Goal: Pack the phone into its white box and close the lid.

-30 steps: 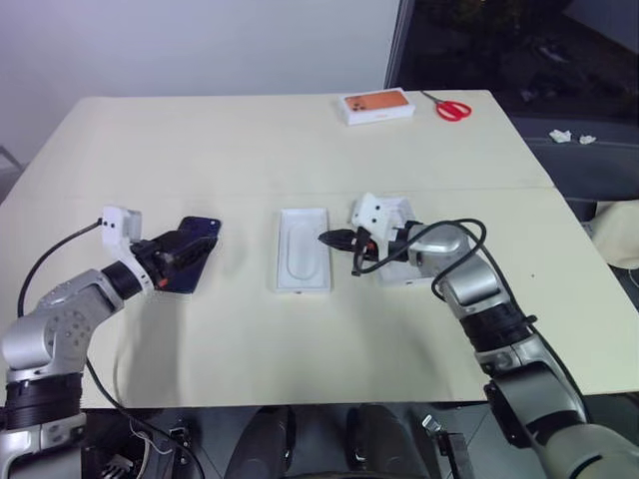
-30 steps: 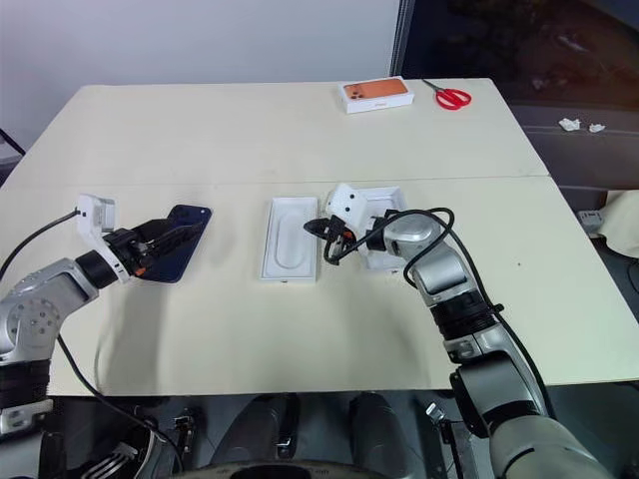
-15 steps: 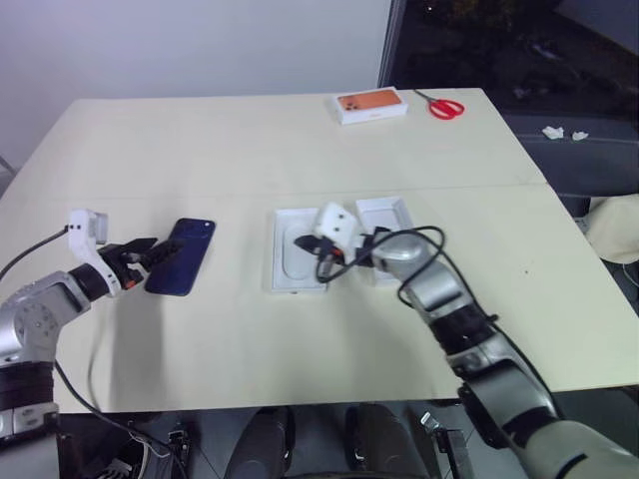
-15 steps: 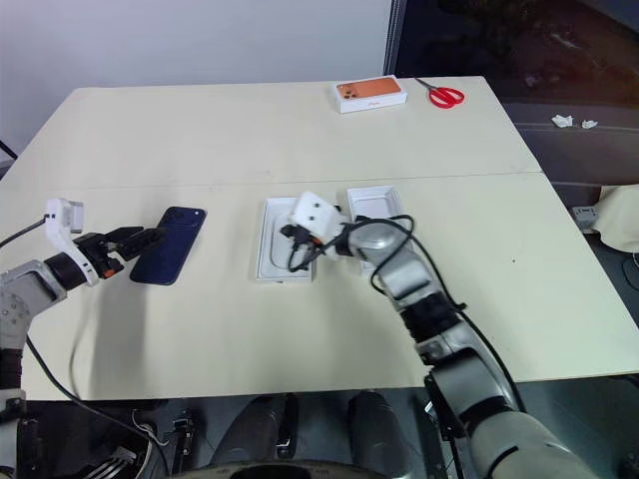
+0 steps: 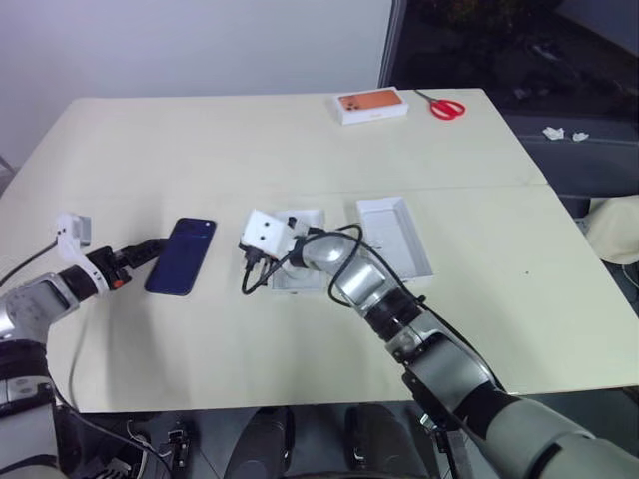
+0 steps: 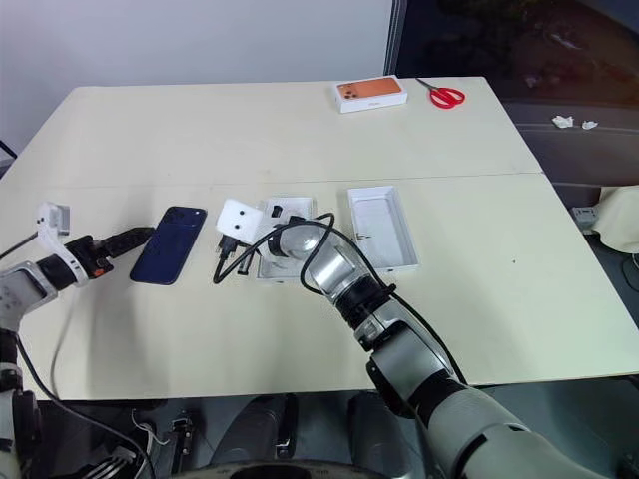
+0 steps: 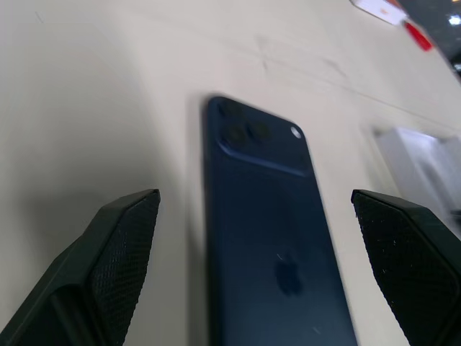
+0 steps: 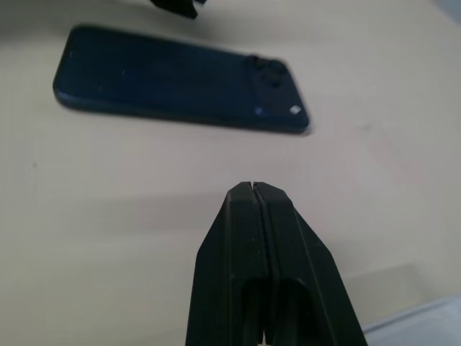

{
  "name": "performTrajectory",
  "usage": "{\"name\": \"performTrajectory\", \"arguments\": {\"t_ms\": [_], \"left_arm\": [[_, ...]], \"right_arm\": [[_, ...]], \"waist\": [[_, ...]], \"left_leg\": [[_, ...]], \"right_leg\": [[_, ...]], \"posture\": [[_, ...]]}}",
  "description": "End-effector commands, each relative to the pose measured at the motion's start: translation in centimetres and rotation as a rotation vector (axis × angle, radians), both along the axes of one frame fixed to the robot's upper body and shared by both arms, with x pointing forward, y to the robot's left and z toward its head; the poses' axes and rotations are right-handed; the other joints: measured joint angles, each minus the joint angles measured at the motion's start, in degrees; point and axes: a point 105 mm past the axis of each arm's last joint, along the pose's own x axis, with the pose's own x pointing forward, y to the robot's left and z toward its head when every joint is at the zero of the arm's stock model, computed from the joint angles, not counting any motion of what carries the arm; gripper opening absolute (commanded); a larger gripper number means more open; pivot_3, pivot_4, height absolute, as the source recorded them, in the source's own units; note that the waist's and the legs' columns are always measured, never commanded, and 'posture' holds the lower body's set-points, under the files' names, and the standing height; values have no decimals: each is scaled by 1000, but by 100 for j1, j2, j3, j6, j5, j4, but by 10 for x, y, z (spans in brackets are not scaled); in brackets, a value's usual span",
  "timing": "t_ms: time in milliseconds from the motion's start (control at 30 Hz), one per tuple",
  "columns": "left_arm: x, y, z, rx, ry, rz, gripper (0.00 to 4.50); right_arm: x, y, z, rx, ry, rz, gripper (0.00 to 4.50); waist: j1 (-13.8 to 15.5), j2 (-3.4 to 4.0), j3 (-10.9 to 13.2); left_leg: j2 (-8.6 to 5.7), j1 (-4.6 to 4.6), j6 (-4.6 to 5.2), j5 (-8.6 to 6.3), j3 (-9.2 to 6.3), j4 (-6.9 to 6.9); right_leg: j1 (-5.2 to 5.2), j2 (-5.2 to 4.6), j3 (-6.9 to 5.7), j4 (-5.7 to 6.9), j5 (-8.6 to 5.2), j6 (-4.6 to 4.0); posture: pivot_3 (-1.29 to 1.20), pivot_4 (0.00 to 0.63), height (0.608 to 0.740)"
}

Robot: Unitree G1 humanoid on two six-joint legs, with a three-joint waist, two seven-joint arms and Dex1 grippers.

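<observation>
We are observing the phone lying flat on the desk, back face up, toward the desk's left side and roughly midway between its far and near edges. Its long axis is running from near to far, tilted slightly, with the camera bump at the far end. We are finding the left gripper sitting just beside the phone's outer long side, its fingers spread wide and holding nothing; in the left wrist view they are straddling the middle of the phone without touching it. The right gripper is reaching across from the desk's middle, its fingers pressed fully together and empty, pointing at the phone's inner long side across a strip of bare desk. We are judging the left gripper to be the nearer of the two and the only one standing ready to grasp, since the phone is lying directly ahead of its open fingers. The white box is resting open near the desk's centre, well apart from the phone, with the box's other half between them, partly under the right arm. We are judging the phone's transfer to the box as not yet begun.
</observation>
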Motion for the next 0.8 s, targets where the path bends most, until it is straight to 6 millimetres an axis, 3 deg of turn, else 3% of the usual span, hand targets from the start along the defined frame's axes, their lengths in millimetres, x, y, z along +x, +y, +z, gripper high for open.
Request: {"name": "performTrajectory", "arguments": {"t_ms": [33, 200, 267, 800], "left_arm": [[-3, -5, -7, -48, 72, -46, 4470], [-2, -16, -13, -158, 122, -75, 4470], [-5, -30, -15, -192, 157, -145, 4470], [-8, -62, -22, -194, 186, -240, 4470]], "right_arm": [[-5, 17, 4, -21, -59, 33, 0], [-7, 22, 1, -38, -62, 32, 0], [-8, 23, -1, -43, -59, 39, 0], [-5, 19, -13, -97, -54, 26, 0]], "waist": [[-14, -2, -1], [-49, -1, -2], [-48, -1, -2], [-32, 1, -6]], "left_leg": [[0, 0, 0, 0, -2, 1], [-1, 1, 0, 0, -2, 1], [-1, 1, -1, 0, -4, 1], [-11, 8, 0, 0, -8, 4]], "right_leg": [[0, 0, -1, 3, 0, 0], [0, 1, -1, 6, 0, 0], [0, 1, -2, 7, 0, 0], [1, -9, -2, 6, 0, 0]], "posture": [[0, 150, 740], [0, 150, 740], [0, 150, 740], [0, 150, 740]]}}
